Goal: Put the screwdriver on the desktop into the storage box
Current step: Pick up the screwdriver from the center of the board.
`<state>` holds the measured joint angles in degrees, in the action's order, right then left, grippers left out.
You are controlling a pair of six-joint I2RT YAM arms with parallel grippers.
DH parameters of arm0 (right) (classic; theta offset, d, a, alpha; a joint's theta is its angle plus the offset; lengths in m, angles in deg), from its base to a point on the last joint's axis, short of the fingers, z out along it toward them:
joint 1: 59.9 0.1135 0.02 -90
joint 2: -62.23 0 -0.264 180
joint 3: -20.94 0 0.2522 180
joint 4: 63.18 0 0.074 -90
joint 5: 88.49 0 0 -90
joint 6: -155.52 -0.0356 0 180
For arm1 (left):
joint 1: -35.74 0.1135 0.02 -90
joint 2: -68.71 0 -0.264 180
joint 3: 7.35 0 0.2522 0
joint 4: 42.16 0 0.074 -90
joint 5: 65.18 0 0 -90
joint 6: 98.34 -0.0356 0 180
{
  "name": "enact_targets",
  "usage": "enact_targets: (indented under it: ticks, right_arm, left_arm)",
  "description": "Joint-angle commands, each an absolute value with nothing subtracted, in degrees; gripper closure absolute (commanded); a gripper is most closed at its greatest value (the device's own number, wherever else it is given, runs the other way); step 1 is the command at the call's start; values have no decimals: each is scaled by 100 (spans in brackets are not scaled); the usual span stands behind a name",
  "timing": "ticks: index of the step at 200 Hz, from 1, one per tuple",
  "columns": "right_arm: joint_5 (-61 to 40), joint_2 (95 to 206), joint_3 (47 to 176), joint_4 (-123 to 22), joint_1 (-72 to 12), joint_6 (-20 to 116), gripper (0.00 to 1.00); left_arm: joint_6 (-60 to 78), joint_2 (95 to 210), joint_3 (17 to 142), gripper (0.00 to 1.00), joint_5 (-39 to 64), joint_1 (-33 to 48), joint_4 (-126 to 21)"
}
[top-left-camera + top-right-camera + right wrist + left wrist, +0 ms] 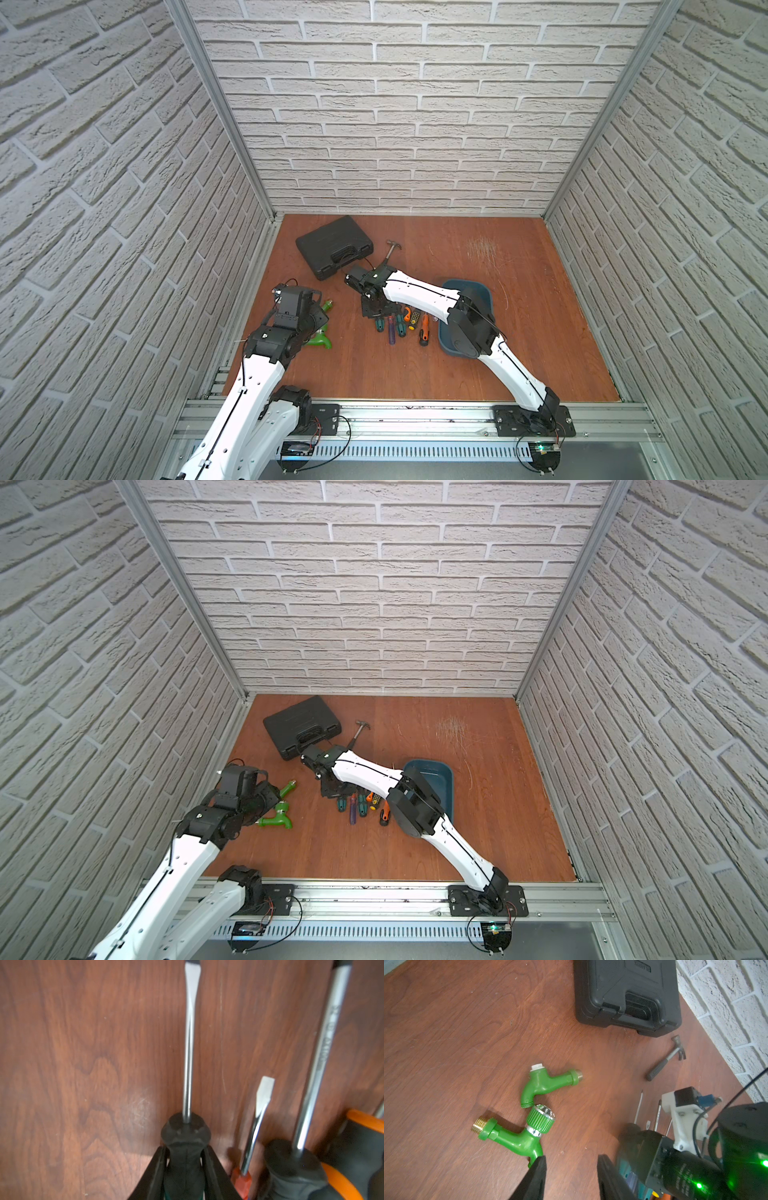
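Reaching out over the desk (540, 340), the right arm plants its end effector (184, 1150) on the screwdriver (188, 1064), and the wrist view gives us the close-up: two black fingers (155, 1169) narrowed in on either side of the dark handle, hugging it just behind the collar, the flat-tipped steel shaft running straight ahead along the wood. That screwdriver lies on the desk at the end of a row of tools, the end farthest from the storage box (482, 289). Right beside it are a small flat-tip with a red collar (264, 1093) and a longer-shafted one with a dark handle (315, 1064), all roughly parallel. In both top views the teal storage box sits on the desk just past that row, partly covered by the right arm's elbow, with the screwdriver outside it. Over on the other side, the left end effector (571, 1159) hangs partway open, only bare wood between its fingers, close by a green tap (519, 1138) with a second green tap (542, 1084) just beside it. Farther back: a black tool case (332, 251) and a hammer (390, 249).
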<state>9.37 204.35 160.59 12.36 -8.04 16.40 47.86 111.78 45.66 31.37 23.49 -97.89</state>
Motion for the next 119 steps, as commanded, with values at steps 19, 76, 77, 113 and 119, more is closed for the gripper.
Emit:
enact_targets:
  ticks: [19,76,77,113,119]
  right_arm:
    - [1109,19903,16087,1048,-779,1503,77]
    - [1436,18500,15202,824,-786,1358,79]
    - [1448,18456,15146,820,-791,1358,79]
    - [1859,16696,13288,736,-986,1383,79]
    - [1948,16422,12942,770,-1051,1353,79]
  left_arm:
    - [4790,11120,4542,54,3124,2386,-9695]
    - [4713,11197,4455,54,2867,2382,-9591]
    - [4708,11200,4455,54,2864,2385,-9591]
    - [4629,11227,4411,54,2752,2388,-9501]
    - [4632,11212,4410,54,2766,2392,-9503]
